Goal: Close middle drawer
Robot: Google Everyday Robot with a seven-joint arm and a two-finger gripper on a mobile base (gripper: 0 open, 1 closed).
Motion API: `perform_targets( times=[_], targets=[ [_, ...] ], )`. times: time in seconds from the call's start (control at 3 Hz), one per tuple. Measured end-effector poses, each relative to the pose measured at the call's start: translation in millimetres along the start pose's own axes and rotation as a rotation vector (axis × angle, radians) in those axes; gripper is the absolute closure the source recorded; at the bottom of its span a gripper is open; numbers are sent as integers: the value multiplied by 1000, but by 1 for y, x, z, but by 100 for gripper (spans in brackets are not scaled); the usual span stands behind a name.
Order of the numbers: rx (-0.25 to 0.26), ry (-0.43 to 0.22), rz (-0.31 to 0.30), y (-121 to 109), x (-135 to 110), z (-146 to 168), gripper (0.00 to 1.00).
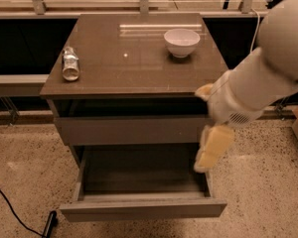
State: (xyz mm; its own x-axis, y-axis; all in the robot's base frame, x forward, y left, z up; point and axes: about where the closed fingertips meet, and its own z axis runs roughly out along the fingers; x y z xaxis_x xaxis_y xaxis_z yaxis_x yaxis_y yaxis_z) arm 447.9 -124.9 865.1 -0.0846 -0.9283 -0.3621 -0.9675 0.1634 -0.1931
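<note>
The middle drawer (139,209) is the grey-brown one pulled far out at the bottom of the view. Its flat front panel is nearest me and its shallow box stands open and holds nothing. My gripper (212,150) is yellowish and hangs from the white arm (258,83) at the cabinet's right front. It is over the right side wall of the open drawer, below the upper drawer's right corner. Any drawer beneath the open one is hidden.
The upper drawer (129,129) is slightly out, with a dark gap under the cabinet top (129,68). A white bowl (182,41) and a lying silver can (70,63) are on top. A black cable (15,217) runs across the floor at the left.
</note>
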Motion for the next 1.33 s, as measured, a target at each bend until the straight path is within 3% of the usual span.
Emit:
perform_targets(
  times=[0.33,0.67,1.0,1.33],
  targets=[
    [-84,-103,-43,29,-20,90,0],
    [-86,-216,0,46,-31,165,0],
    [-40,-224,1,33,-35,159,0],
    [-102,-253,19,36,-22,184,0]
  ],
)
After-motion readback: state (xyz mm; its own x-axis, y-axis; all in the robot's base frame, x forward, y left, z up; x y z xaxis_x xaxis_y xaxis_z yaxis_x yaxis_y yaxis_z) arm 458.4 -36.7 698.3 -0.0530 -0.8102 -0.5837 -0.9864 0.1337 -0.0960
